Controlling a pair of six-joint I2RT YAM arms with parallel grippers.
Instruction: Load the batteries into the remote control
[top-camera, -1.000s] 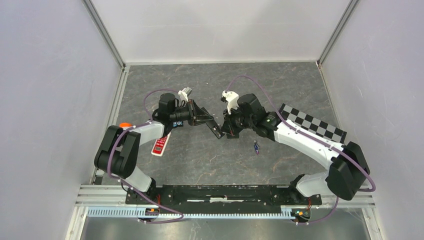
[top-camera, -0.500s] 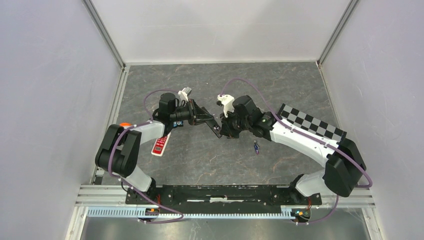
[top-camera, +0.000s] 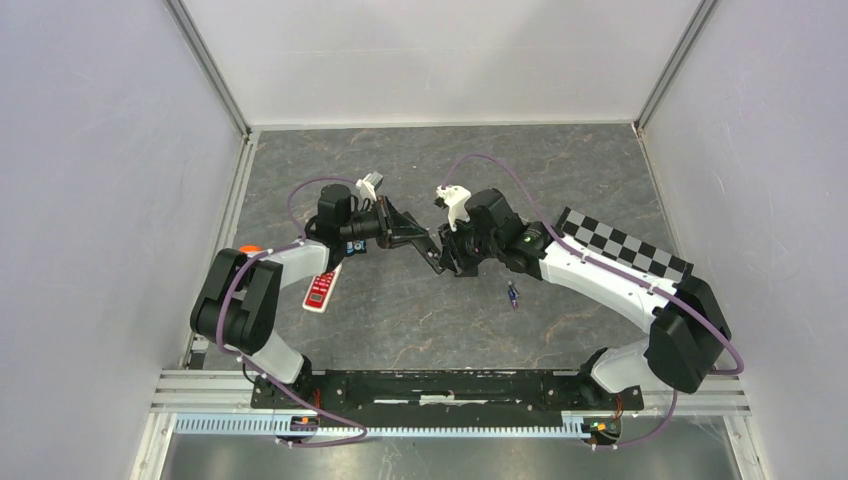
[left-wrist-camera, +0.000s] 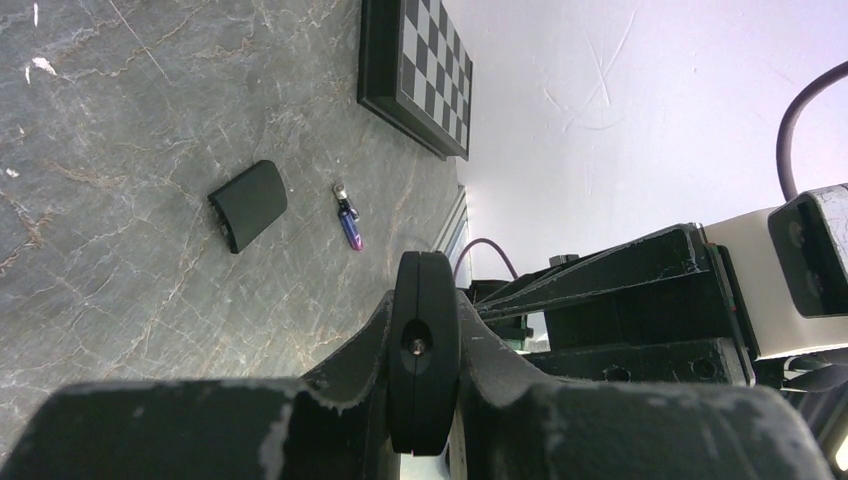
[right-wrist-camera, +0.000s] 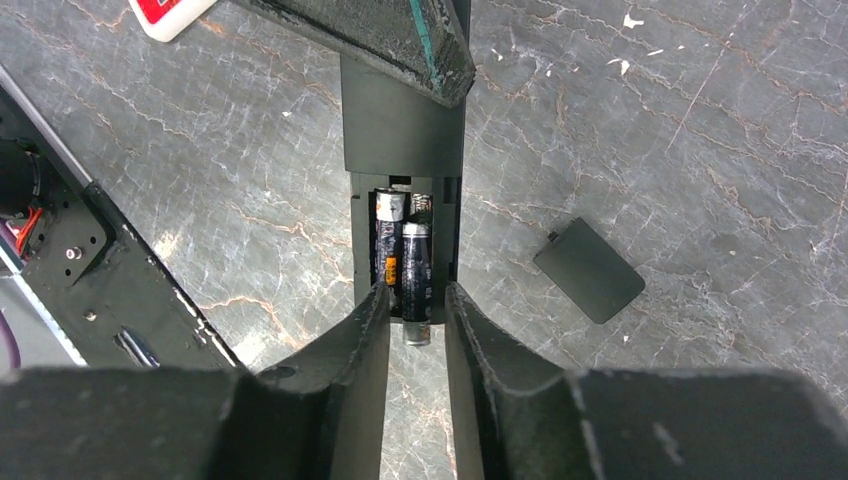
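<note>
Right wrist: right gripper (right-wrist-camera: 416, 297), jaws parted, straddles a battery (right-wrist-camera: 416, 262) overhanging the remote (right-wrist-camera: 403, 120) that left gripper (left-wrist-camera: 424, 340) clamps; unseated, it may drop.

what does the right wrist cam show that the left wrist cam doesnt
Only the right wrist view: the open compartment of the black remote, with batteries inside, one jutting past its end between the parted fingers of the right gripper. It also catches a corner of a red remote.
Only the left wrist view: a loose battery on the table, and the checkerboard.
Both: the battery cover lying on the table, and the left gripper clamped on the black remote.
</note>
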